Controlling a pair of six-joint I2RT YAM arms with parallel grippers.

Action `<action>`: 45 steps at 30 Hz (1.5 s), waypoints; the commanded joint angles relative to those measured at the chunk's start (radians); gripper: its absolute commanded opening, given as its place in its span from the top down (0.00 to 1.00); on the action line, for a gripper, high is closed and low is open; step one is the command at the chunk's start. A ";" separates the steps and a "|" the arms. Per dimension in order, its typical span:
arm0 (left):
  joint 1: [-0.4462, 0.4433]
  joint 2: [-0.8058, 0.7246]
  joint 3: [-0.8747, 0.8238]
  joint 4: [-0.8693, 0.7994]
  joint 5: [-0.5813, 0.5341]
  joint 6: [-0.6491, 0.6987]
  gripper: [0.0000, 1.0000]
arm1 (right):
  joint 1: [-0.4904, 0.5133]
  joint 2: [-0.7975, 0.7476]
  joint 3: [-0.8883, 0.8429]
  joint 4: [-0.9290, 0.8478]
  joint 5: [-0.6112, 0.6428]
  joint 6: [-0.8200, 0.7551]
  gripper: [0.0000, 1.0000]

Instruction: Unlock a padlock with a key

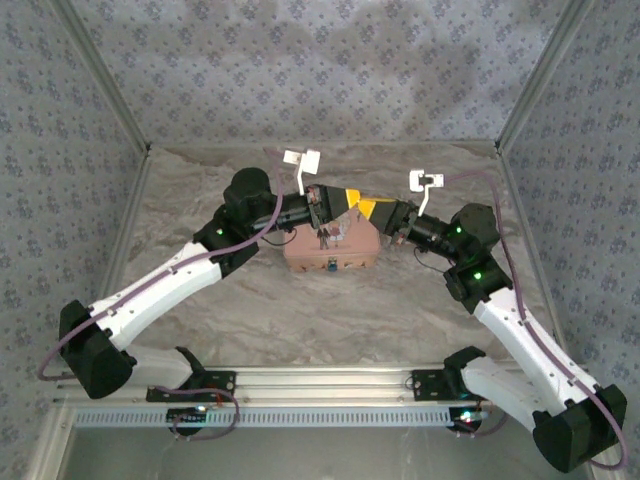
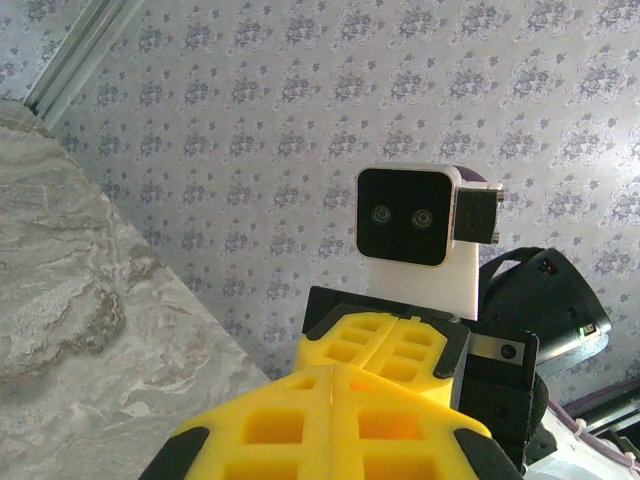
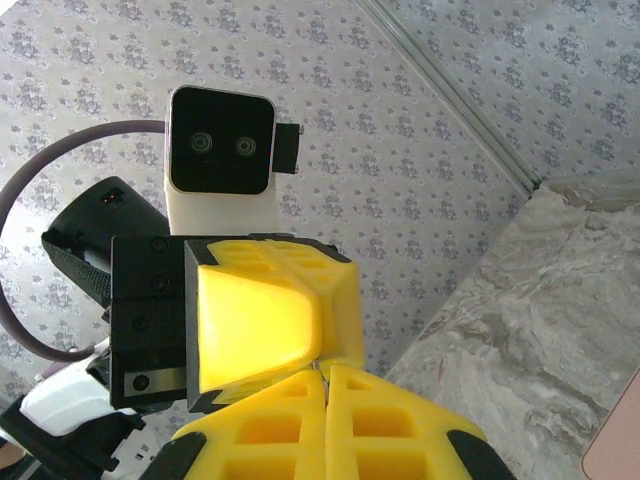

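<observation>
Both arms reach in to mid-table (image 1: 250, 320) and meet tip to tip above the tin (image 1: 352, 255). L claw (image 1: 350, 200) is clenched: in the left wrist cam its yellow pads close flush w/ no gap at the seam. R claw (image 1: 370, 210) is clenched too, and in the right wrist cam its pads are pressed together. The two sets of fingertips touch or nearly touch, each wrist cam looking straight at the other's cam housing. The key (image 3: 318, 370) is prob. the thin silvery sliver at the seam where the tips come together; it is too small to say which claw pinches it. The padlock (image 1: 329, 265) is a tiny bluish spot on the tin's near face, below both claws and apart from them. The tin sits flat on the marbled surface, approx centred btwn the arms, lid up.
</observation>
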 commanded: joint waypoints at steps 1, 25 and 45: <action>-0.008 -0.025 -0.002 0.016 0.008 -0.001 1.00 | 0.010 0.006 0.035 0.000 0.008 -0.022 1.00; -0.025 -0.194 -0.480 -0.198 -0.284 0.065 0.33 | -0.163 0.011 0.033 -0.674 0.359 -0.422 1.00; 0.071 0.108 -0.550 0.038 -0.401 0.177 0.24 | 0.010 0.414 0.031 -0.701 0.839 -0.467 1.00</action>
